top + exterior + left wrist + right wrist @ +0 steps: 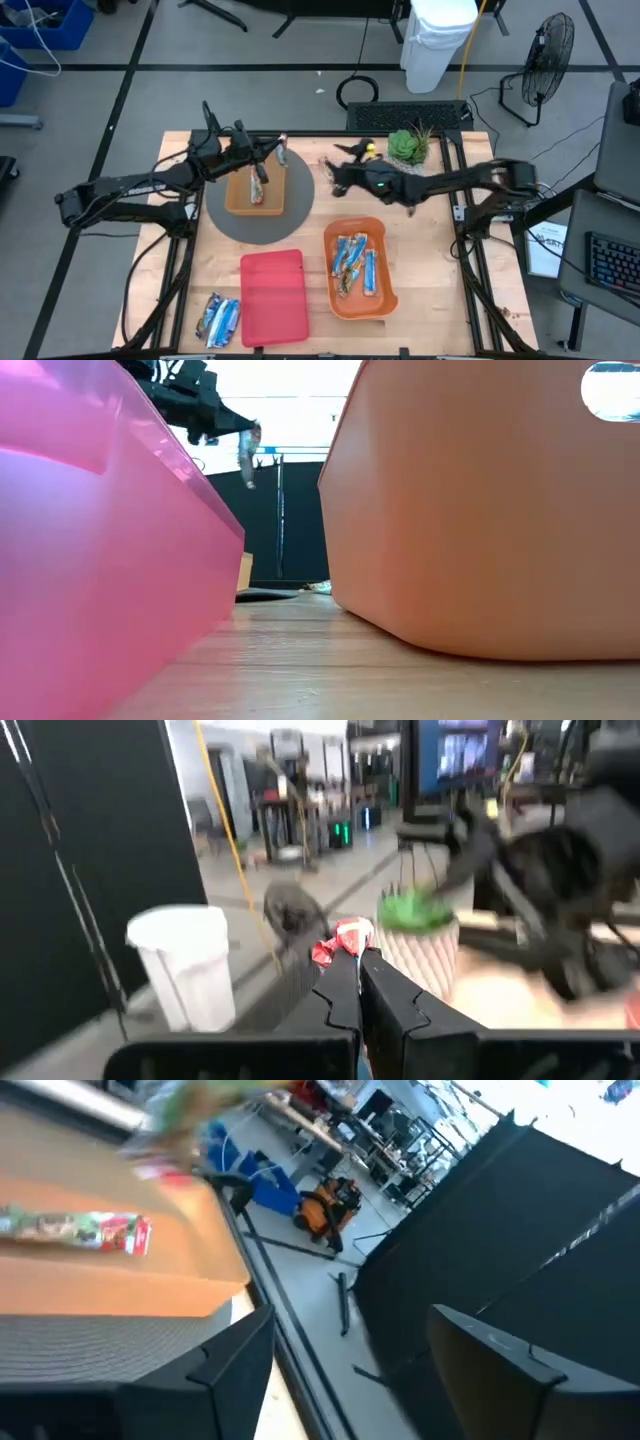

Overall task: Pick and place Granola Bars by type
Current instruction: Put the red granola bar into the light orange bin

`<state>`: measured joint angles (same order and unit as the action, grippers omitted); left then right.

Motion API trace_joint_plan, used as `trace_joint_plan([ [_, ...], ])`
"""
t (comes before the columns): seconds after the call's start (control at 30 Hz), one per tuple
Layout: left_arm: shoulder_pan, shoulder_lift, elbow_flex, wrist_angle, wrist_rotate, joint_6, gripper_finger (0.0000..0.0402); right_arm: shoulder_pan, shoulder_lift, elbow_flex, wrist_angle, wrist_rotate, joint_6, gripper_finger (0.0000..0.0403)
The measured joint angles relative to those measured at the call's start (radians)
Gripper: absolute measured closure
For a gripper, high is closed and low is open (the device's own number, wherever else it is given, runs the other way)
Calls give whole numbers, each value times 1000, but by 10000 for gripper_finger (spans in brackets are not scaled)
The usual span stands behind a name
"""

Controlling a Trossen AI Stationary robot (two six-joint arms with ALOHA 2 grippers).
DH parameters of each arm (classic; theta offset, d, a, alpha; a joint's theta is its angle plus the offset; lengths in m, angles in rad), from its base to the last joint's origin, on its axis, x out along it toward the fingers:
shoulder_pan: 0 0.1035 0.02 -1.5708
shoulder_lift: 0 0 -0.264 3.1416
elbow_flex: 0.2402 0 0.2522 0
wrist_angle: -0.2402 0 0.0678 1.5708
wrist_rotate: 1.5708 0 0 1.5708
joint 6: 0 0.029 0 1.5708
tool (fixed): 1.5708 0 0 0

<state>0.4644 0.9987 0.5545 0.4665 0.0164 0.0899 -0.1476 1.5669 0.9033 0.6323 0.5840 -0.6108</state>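
The left claw (283, 150) is clamped shut on one granola bar (282, 152) — a slim, crinkled foil packet with a red end, held in the air over the far edge of the small orange tray (238, 198). In the left wrist view the same bar's wrapper (340, 942) shows pinched between the two dark fingers (345, 985).

The small orange tray is a shallow square of matte plastic seated on a round grey disc (225, 225); another bar (258, 186) lies inside it.

The right claw (338, 172) hovers just beyond the disc's right edge with its fingers spread wide, gripping nothing.

Nearer the front of the slatted wooden counter (430, 260):
- a rounded orange bin (384, 301) containing several blue-and-silver bars (355, 265);
- a flat red tray (273, 297) of smooth plastic;
- loose blue bars (218, 319) lying on the wood, just left of the red tray.

A green plant in a ribbed pot (408, 146) stands at the far edge — near the right arm.
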Motion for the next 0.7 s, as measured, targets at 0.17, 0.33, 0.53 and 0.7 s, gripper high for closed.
trace_joint_plan([
  [0.17,-2,-89,-16,-214,-71,-45,399,0,-278,-179,11,-9,107,150],
  [0.33,-2,-112,-59,-309,-143,-140,399,-2,-521,-315,26,-7,177,155],
  [0.53,0,-104,-155,-303,-175,-273,400,-2,-727,-404,33,-43,226,154],
  [0.7,19,-105,-251,-234,-157,-411,397,-1,-791,-434,-2,-144,284,158],
])
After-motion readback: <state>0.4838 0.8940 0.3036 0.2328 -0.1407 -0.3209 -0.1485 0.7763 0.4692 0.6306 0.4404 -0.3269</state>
